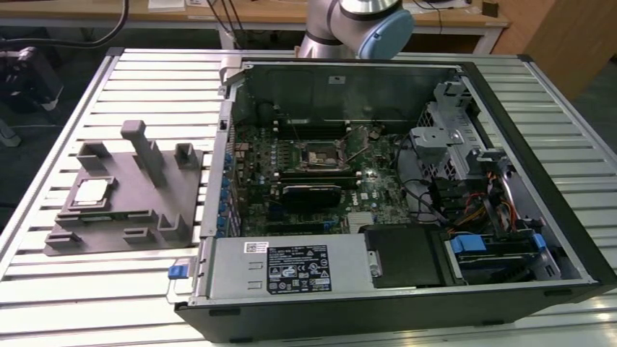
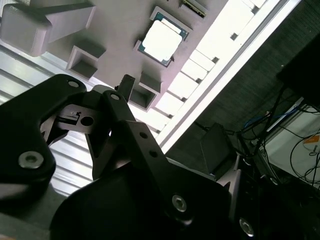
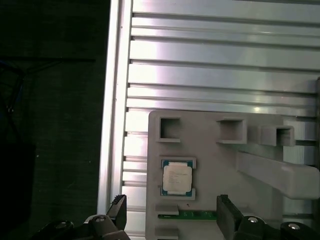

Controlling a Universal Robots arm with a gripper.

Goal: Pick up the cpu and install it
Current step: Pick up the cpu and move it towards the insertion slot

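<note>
The cpu (image 1: 89, 191) lies flat, silver top up, in a recess of the grey fixture block (image 1: 135, 206) on the table, at the exterior view's left. In both wrist views it sits below the camera, the cpu (image 3: 176, 178) framed by a green rim, the cpu (image 2: 162, 39) glaring bright. My gripper (image 3: 172, 214) hangs above the block, open, with its two black fingertips (image 3: 119, 207) wide apart and nothing between them. The cpu lies just beyond the line between the tips, apart from both. The dark motherboard socket (image 1: 318, 157) sits inside the open computer case (image 1: 540, 188).
Tall grey posts (image 1: 144, 148) rise from the fixture block near the cpu. A green strip (image 3: 192, 215) lies in a slot beside it. The slatted metal table (image 3: 210, 65) ends close by at an edge (image 3: 112, 100) over dark floor. Inside the case are a power supply (image 1: 289, 267) and cables (image 1: 472, 210).
</note>
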